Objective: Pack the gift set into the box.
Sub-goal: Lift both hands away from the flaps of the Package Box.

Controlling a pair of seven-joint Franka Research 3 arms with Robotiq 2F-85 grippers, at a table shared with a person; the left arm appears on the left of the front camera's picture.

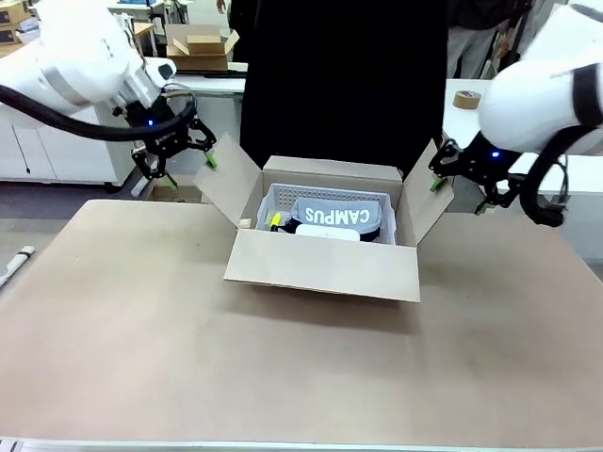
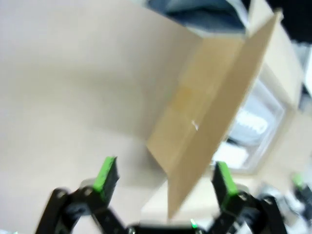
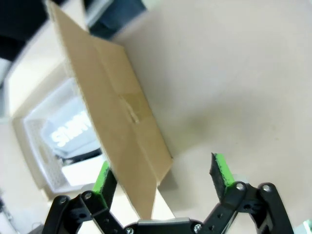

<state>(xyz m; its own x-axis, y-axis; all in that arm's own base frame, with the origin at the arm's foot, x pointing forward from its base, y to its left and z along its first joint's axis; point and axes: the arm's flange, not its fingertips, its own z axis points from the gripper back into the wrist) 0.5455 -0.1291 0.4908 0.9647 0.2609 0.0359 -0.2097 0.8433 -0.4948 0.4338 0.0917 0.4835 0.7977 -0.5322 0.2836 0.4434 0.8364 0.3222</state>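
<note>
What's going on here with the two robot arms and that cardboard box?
The gift set lies inside the box, in a grey basket, and the box's flaps are open. The left gripper is open at the left flap and the right gripper is open at the right flap. Each flap's edge sits between the fingers, ungripped. A person in black stands behind the box.

Front view from the robot's side, facing across the tan table [image 1: 122, 358] at the open brown corrugated cardboard carton [image 1: 320, 268], left wrist view close over its left side flap [image 2: 204, 107], blurred, right wrist view close over its right side flap [image 3: 117, 112], all sharing the carton's interior.
</note>
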